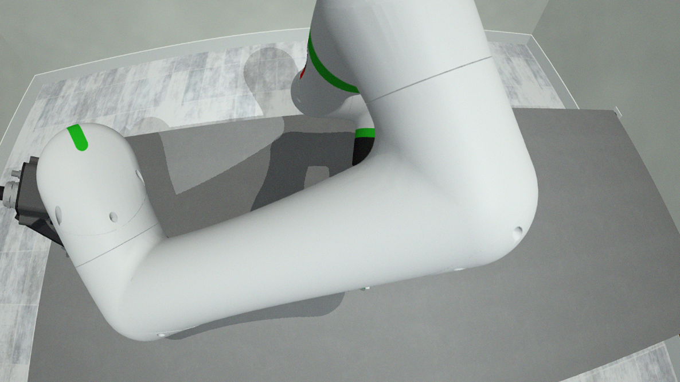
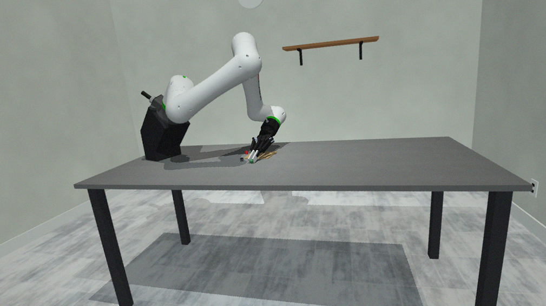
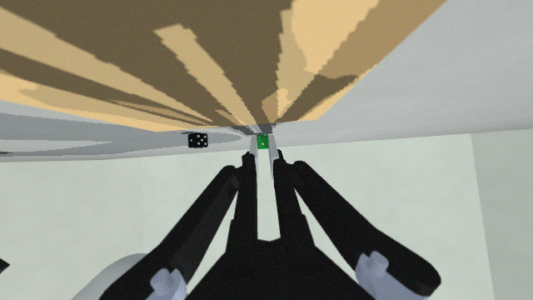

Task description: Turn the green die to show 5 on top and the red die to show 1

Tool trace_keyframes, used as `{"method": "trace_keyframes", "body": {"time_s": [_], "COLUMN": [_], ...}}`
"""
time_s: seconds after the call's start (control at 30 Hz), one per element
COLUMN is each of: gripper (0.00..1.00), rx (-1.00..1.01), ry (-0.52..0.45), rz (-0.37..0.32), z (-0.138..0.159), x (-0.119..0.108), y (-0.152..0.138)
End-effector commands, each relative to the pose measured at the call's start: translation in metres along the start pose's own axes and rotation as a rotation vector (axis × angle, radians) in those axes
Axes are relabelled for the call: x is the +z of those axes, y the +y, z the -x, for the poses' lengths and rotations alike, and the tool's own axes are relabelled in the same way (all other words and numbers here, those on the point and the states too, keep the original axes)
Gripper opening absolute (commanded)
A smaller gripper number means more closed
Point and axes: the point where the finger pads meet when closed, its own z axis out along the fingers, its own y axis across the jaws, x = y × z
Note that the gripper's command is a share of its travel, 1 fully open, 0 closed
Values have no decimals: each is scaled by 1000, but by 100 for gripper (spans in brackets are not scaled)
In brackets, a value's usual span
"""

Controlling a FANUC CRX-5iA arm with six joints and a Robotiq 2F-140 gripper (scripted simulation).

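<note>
With my tool (image 3: 262, 155) pinching the green die (image 3: 262, 142), I should lower it squarely, well clear of the black die (image 3: 197, 140) at 9 o'clock.
</note>
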Motion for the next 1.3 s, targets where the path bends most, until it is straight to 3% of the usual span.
{"method": "trace_keyframes", "body": {"time_s": [0.0, 0.5, 1.27], "gripper": [7, 19, 19], "rx": [0, 0, 0], "ry": [0, 0, 0], "rz": [0, 0, 0], "z": [0, 0, 0], "x": [0, 0, 0], "y": [0, 0, 0]}}
